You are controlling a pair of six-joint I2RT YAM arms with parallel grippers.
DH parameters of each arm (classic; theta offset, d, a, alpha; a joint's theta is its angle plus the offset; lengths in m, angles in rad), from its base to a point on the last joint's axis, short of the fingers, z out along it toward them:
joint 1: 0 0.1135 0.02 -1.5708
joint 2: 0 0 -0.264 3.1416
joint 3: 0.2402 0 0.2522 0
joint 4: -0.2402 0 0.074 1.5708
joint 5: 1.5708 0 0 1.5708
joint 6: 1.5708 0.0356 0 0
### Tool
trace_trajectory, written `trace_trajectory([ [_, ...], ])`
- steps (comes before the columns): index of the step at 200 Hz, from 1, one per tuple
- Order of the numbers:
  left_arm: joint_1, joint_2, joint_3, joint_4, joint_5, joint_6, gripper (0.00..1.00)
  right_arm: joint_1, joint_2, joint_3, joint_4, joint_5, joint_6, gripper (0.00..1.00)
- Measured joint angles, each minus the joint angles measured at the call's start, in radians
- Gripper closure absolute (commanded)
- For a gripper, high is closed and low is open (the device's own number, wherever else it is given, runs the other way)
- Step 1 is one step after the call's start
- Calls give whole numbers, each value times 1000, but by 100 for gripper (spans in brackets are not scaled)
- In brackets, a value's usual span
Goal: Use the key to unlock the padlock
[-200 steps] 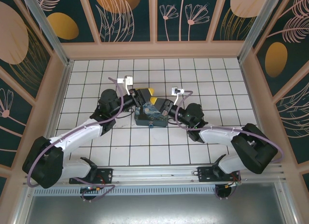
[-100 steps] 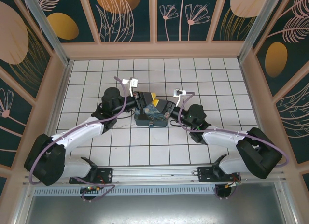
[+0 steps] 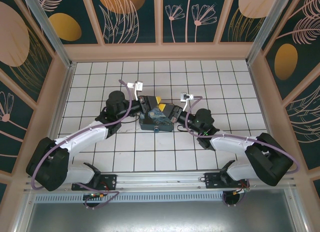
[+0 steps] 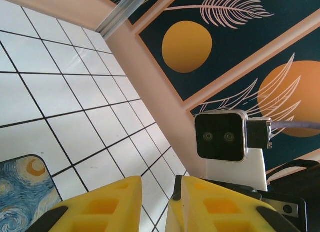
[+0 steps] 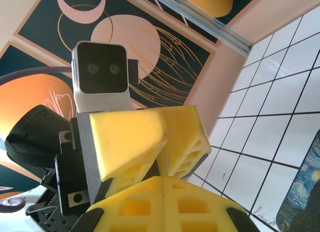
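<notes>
My right gripper [image 5: 164, 178] is shut, and a thin pale sliver, the key [image 5: 166, 164] seen edge-on, stands up out of the seam between its fingers. My left gripper's yellow fingers [image 5: 135, 137] reach in from beyond, one on each side of the sliver. In the left wrist view the left gripper [image 4: 156, 179] has a narrow gap with floor tile showing through it. Both grippers [image 3: 156, 102] [image 3: 165, 110] meet over the starry-night box [image 3: 157, 121]. The padlock [image 3: 156, 130] is a tiny speck at the box's near wall.
The box's painted lid shows in the left wrist view [image 4: 20, 192] and the right wrist view [image 5: 305, 192]. White tiled floor [image 3: 150, 152] lies all round, and the patterned walls [image 3: 160, 22] stand well back from the arms.
My left gripper's jaws have narrowed and it has barely moved sideways. The right gripper has stayed shut and barely shifted.
</notes>
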Motion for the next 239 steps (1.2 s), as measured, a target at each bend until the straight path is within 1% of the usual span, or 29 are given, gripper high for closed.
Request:
trace_trajectory([
  [33, 0, 1, -17, 4, 0, -2, 70, -3, 0, 0, 0, 0, 0, 100],
  [67, 0, 10, -23, 28, 3, -12, 75, -7, 0, -6, 0, 1, 0, 100],
  [138, 0, 29, -23, 85, 26, -47, 94, -7, 0, -10, 0, 4, 1, 100],
  [152, 0, 32, -23, 98, 29, -51, 100, -8, 0, -11, 0, 5, 1, 100],
  [207, 2, 44, -27, 113, 32, -58, 100, -8, 10, -11, 1, 17, 1, 100],
  [223, 2, 44, -36, 127, 26, -61, 100, -8, 11, -11, 1, 19, 5, 74],
  [239, 2, 43, -43, 130, 17, -61, 100, -8, 11, -13, 3, 28, 10, 64],
])
